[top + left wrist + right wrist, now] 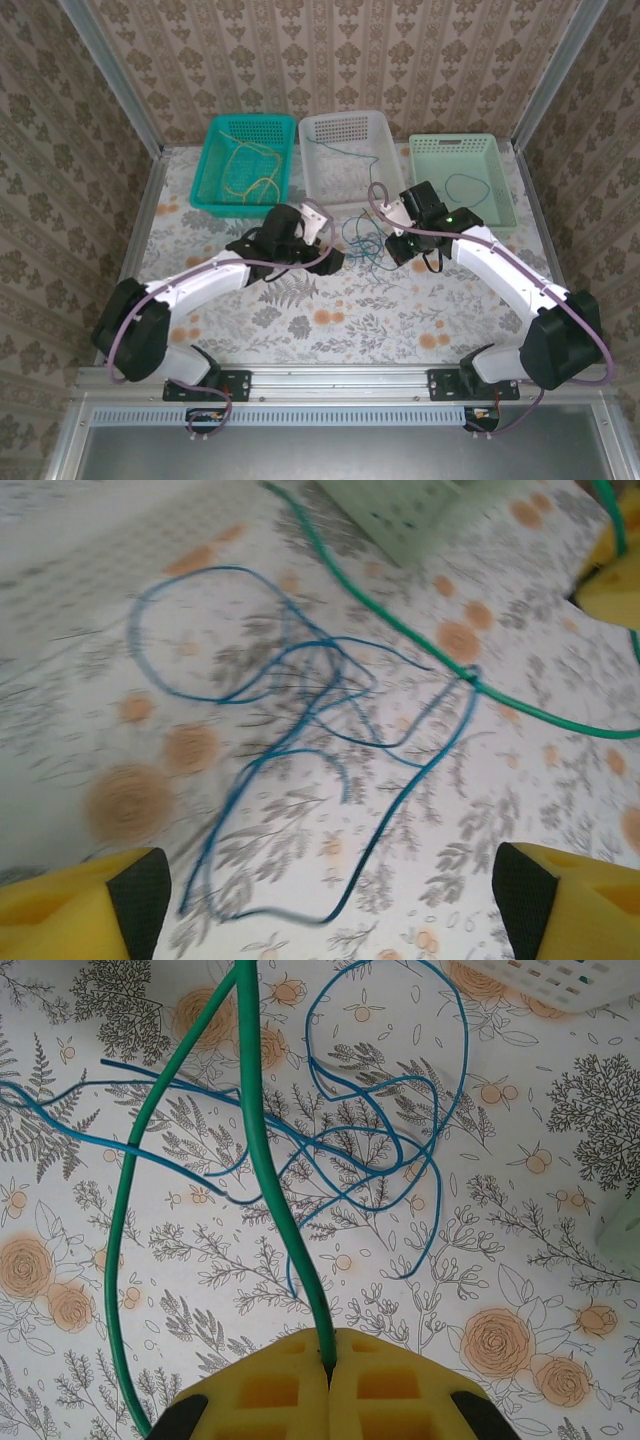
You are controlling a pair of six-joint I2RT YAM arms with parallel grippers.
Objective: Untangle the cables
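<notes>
Top external shows floral tablecloth, damask wallpaper; left tool gapes, right tool pinches green cable

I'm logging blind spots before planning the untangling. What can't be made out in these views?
- Top external view: the blue cables are too small to tell which strand crosses over which.
- Left wrist view: motion blur smears the same cables, so the strand count is unclear.
- Right wrist view: the green cable, clamped in the right pincer, runs off the top and bottom edges, which cut off both ends.
</notes>
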